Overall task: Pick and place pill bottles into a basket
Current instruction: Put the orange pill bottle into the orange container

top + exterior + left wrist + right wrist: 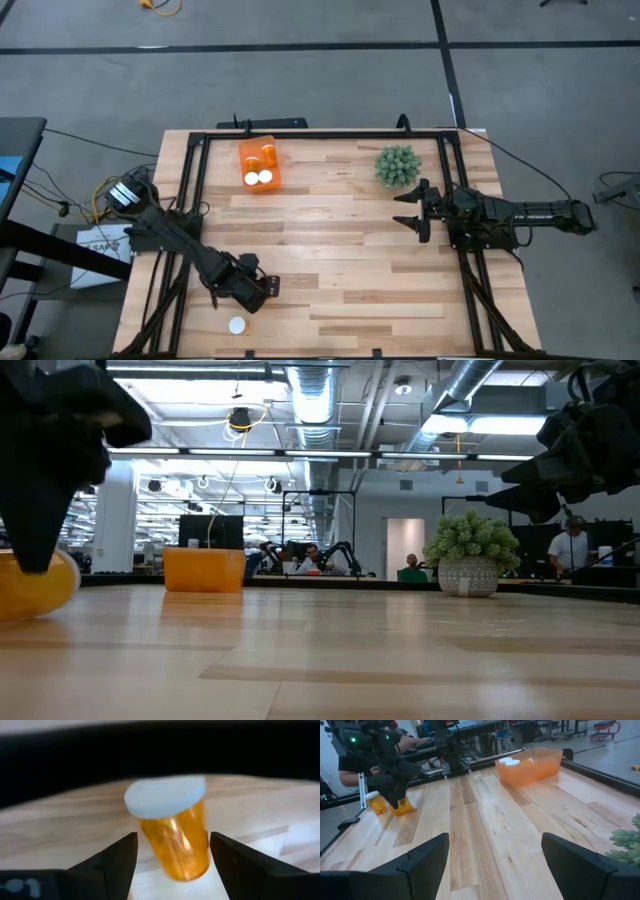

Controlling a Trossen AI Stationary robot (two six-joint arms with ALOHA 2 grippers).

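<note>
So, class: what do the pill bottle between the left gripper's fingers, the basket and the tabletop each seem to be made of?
Pill bottle: likely translucent orange plastic, light glows through it; its cap looks matte white plastic.
Basket: seemingly semi-clear orange plastic, smooth-walled.
Tabletop: pale wood planks with visible grain and seams, faintly glossy.

One basket [259, 164], orange, near the worktop's far edge. Two white bottle caps [257, 178] visible inside it. Pill bottles outside the basket: two by the near left corner — one [237, 325] upright, one [402, 806] under the left arm. One green plant [397, 166].
</note>
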